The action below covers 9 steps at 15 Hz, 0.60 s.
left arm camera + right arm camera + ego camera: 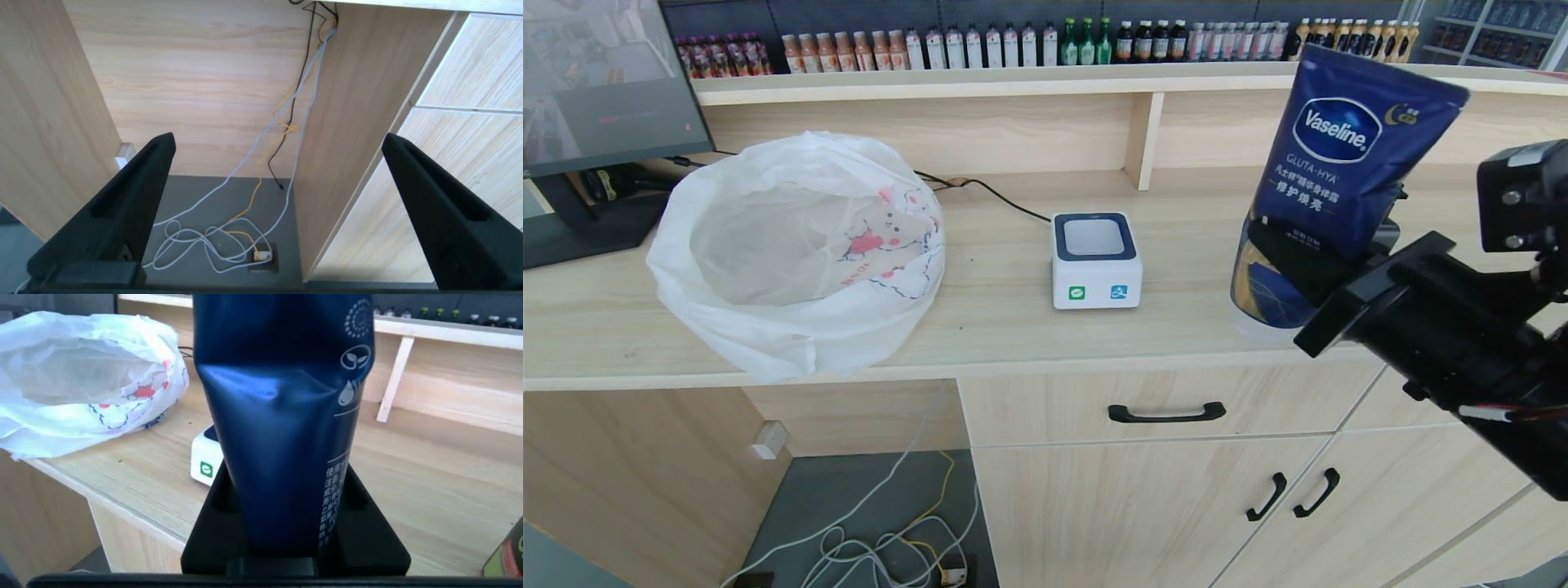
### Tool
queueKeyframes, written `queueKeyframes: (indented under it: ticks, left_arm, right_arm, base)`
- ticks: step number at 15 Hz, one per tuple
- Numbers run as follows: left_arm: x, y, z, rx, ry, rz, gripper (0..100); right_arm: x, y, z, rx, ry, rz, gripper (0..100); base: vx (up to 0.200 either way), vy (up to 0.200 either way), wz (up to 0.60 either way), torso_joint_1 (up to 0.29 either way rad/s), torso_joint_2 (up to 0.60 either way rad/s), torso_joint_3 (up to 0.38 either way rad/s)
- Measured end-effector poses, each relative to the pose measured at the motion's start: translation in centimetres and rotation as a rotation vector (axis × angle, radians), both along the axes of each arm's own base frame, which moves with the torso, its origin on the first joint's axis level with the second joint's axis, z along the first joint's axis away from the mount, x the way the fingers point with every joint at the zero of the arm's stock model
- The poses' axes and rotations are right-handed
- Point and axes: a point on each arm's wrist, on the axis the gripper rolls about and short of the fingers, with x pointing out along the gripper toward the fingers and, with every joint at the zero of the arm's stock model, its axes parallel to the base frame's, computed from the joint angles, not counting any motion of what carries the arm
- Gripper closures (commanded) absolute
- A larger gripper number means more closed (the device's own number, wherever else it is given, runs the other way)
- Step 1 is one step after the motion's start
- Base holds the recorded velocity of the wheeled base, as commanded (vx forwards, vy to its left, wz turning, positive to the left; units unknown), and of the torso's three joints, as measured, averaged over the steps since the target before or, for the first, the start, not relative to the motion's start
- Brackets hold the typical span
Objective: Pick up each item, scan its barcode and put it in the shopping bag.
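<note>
A tall dark blue pouch (pixel 1356 155) stands upright above the right part of the counter, with my right gripper (pixel 1327 261) shut on its lower end. The right wrist view has the pouch (pixel 282 400) rising between the fingers of the right gripper (pixel 286 506). The white scanner (pixel 1095 260) sits mid-counter, left of the pouch, its window facing up. The white shopping bag (pixel 800 245) stands open at the counter's left. My left gripper (pixel 278 143) is open and holds nothing, low in front of the recess under the counter.
A monitor (pixel 605 73) is at the far left. A bottle shelf runs along the back. Cables (pixel 237 237) lie on the floor below.
</note>
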Motion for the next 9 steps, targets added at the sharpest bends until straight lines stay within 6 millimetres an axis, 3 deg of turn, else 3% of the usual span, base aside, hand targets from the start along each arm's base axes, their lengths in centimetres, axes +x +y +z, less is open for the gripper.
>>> queueKeyframes:
  ticks: [9]
  left_arm:
    - [0.0, 0.0, 0.0, 0.0, 0.0, 0.0, 0]
  right_arm:
    - [-6.2, -1.5, -1.4, -0.225, -0.129, -0.044, 100]
  base:
    - [0.0, 0.0, 0.0, 0.0, 0.0, 0.0]
